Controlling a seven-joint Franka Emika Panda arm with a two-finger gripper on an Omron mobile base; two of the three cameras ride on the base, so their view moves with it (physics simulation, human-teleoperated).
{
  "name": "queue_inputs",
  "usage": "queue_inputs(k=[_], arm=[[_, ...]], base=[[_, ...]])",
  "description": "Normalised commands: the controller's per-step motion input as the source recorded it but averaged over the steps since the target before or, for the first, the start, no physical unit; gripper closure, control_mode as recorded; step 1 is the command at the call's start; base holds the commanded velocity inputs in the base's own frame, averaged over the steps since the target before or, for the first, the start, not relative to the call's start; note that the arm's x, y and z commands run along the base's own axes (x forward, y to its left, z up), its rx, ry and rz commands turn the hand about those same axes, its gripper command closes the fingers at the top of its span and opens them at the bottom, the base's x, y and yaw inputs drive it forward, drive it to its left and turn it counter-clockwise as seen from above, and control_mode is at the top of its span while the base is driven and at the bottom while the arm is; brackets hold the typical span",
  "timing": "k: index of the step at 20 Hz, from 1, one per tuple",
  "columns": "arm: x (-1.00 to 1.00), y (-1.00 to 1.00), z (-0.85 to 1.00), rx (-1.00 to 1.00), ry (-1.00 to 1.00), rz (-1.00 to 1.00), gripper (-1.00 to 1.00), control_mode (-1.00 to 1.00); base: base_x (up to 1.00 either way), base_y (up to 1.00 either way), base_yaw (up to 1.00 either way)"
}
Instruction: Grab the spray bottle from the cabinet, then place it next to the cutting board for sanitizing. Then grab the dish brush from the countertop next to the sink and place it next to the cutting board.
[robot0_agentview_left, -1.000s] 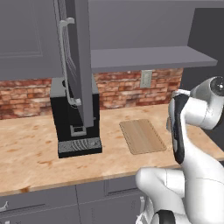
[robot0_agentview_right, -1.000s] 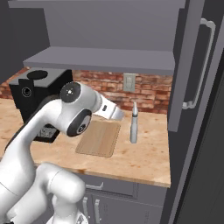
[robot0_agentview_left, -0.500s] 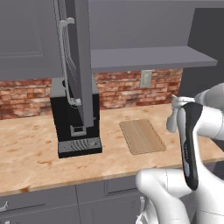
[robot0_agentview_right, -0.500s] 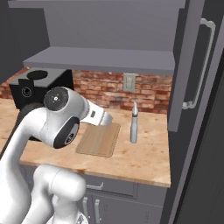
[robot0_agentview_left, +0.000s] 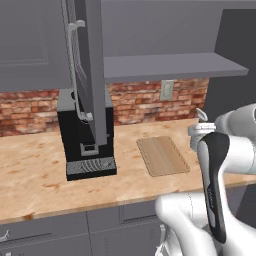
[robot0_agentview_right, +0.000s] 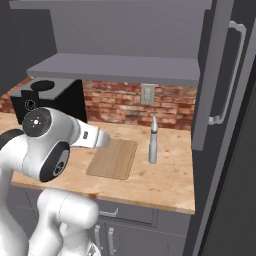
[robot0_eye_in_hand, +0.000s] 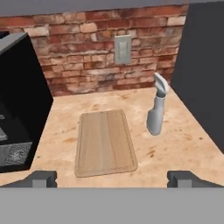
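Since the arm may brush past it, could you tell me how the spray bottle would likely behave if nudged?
The spray bottle stands upright, tall and slim on a small base, so it would probably tip easily. It looks like light plastic, likely sliding on the smooth countertop. Lying down, its rounded body might roll.

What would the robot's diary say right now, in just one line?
spray bottle: upright on countertop, right of cutting board | gripper: open, holding nothing, back from board | dish brush: not fetched yet

The worktop is light butcher-block wood with orange-brown blotches, running along a brick wall. The cutting board lies flat on it. The spray bottle stands upright just to the board's right, apart from it. A black coffee machine sits on the worktop left of the board.
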Motion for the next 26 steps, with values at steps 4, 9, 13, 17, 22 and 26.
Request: queue_inputs(k=[4, 9, 13, 17, 22, 26], arm=[[-0.52, 0.46, 0.00, -0.11, -0.01, 0.03, -1.00, -1.00], [-0.66, 0.49, 0.02, -0.08, -0.13, 0.05, -1.00, -1.00], [-0.45, 0.16, 0.04, -0.02, -0.07, 0.04, -1.00, 1.00], [0.00, 0.00, 0.00, 0.00, 0.00, 0.00, -1.00, 1.00], [0.00, 0.00, 0.00, 0.00, 0.00, 0.00, -1.00, 1.00], [0.00, 0.00, 0.00, 0.00, 0.00, 0.00, -1.00, 1.00]], base=[[0.00, 0.00, 0.00], [0.00, 0.00, 0.00], [-0.50, 0.03, 0.03], [-1.00, 0.05, 0.08], [-1.00, 0.43, 0.14], [-0.67, 0.87, 0.28]])
